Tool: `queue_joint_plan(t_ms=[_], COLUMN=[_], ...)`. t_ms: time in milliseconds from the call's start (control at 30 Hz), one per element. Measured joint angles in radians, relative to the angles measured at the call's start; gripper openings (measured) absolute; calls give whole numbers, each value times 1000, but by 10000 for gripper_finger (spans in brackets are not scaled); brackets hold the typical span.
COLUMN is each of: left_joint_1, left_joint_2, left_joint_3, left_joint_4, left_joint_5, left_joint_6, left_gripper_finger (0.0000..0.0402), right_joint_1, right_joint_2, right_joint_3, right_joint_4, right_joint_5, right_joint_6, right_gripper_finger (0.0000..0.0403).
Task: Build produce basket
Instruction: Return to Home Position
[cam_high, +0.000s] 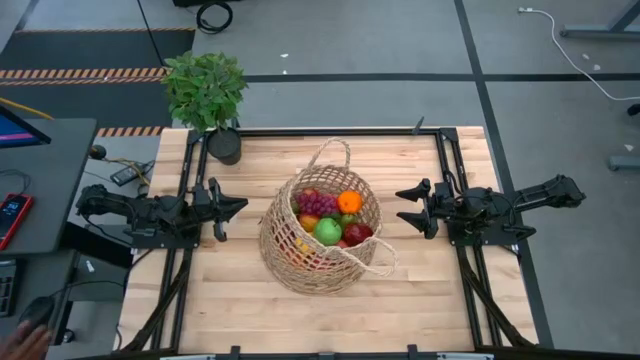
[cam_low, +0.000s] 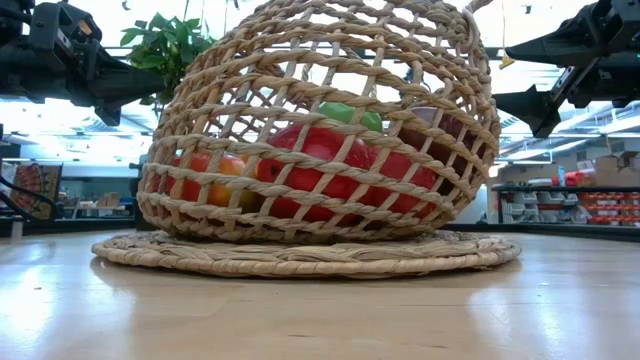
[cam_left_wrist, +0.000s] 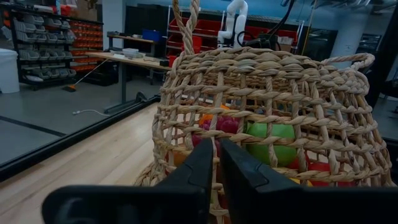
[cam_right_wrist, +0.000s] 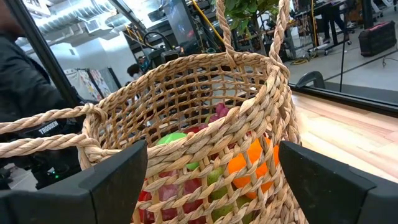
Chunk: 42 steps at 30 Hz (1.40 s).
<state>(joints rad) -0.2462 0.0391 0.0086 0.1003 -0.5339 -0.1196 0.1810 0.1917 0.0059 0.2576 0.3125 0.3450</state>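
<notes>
Wicker in an open tan weave makes up the basket (cam_high: 281, 246), which stands at the centre of the pale wooden table (cam_high: 420, 300), with one looped handle towards 12 o'clock and another towards 5 o'clock. The produce (cam_high: 330, 220) lies heaped inside it: purple grapes (cam_high: 318, 204) at the 12 o'clock side, an orange (cam_high: 349, 202) at 1 o'clock, a green apple (cam_high: 328, 231) in the middle and a red apple (cam_high: 357, 235) at 4 o'clock. In the low view red and orange fruit shows through the gaps of the weave, and the wall bulges above a flat woven base resting on the boards. The left gripper (cam_high: 238, 206) hangs at 9 o'clock from the basket, apart from it and pointing at it, with its two dark fingers (cam_left_wrist: 198, 167) pressed nearly together and nothing between them. The right gripper (cam_high: 404, 206) hangs at 3 o'clock, also clear of the basket and facing it, with its fingers (cam_right_wrist: 127, 171) spread wide and empty. A leafy potted plant (cam_high: 206, 90) in a black pot stands at the table's 10 o'clock corner. In the right wrist view, white lettering (cam_right_wrist: 47, 130) on the dark arm beyond the basket is too blurred to read with certainty; no other writing can be made out.
</notes>
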Motion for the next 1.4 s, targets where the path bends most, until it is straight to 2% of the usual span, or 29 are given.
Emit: queue_joint_plan(t_ms=[1400], left_joint_1=[0], left_joint_2=[0], left_joint_3=[0], left_joint_4=[0], left_joint_5=[0], left_joint_6=[0], left_gripper_finger=[35], right_joint_1=[0], right_joint_2=[0], right_joint_3=[0], right_joint_4=[0], right_joint_5=[0], right_joint_6=[0], right_gripper_finger=[365])
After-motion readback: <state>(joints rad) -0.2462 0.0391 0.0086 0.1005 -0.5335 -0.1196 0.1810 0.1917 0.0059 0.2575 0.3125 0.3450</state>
